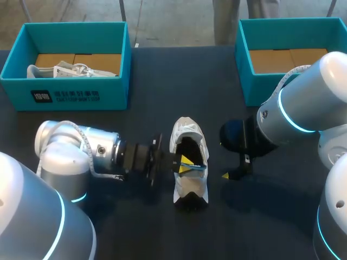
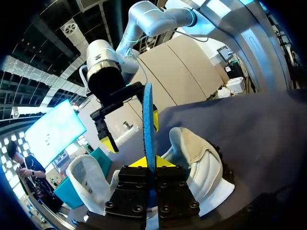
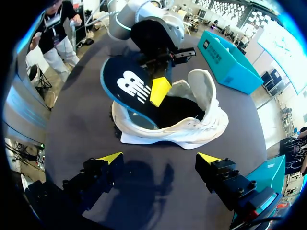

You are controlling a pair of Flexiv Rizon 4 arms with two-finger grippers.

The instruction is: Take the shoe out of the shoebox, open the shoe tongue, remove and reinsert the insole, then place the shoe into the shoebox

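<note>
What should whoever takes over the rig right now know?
Left gripper: shut on the insole, held on edge, one end down in the shoe.
Right gripper: open, low beside the shoe, holding nothing.
Shoe lies on the table between the grippers, tongue folded open. Left shoebox holds a second shoe.
Done: shoe out, tongue open.
Left: cannot tell whether the insole is coming out or going in; seat it, then box the shoe.

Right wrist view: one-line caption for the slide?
Left gripper holds the insole on edge in the shoe; right gripper hovers open before it.
</note>
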